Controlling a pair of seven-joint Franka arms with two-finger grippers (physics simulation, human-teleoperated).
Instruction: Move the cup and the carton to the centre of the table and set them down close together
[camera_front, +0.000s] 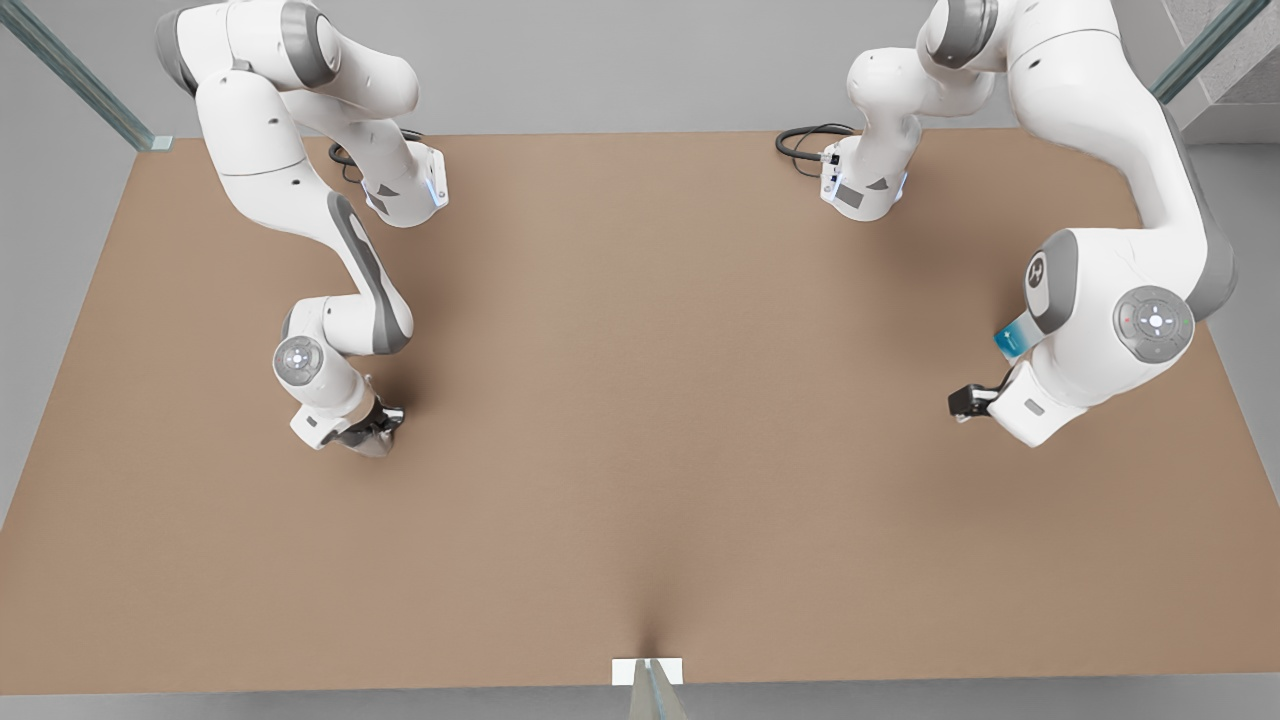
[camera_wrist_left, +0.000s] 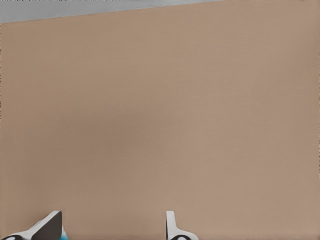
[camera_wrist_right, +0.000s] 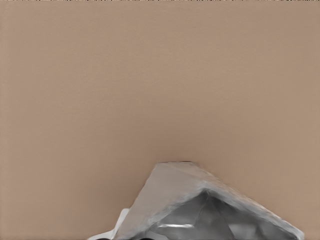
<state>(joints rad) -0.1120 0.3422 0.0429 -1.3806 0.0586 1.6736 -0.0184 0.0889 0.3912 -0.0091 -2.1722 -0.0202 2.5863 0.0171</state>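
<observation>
The faceted silvery cup (camera_wrist_right: 200, 210) lies tilted in my right gripper (camera_front: 378, 428), which is shut on it low over the table (camera_front: 640, 420) at the front view's left. The cup (camera_front: 366, 441) shows there as a grey wedge under the dark fingers. At the front view's right, my left gripper (camera_front: 966, 402) hangs well above the table near the carton (camera_front: 1010, 338), a light-blue corner mostly hidden behind the arm. In the left wrist view my left gripper (camera_wrist_left: 111, 227) is open, with bare table between the fingertips (camera_wrist_left: 50, 224) and a sliver of the blue carton (camera_wrist_left: 63, 235) by one finger.
Both arm bases stand at the table's far edge, each with a black cable (camera_front: 805, 140) looped beside it. A white bracket (camera_front: 647, 670) sits at the near edge. Metal frame posts (camera_front: 75, 75) rise at the far corners.
</observation>
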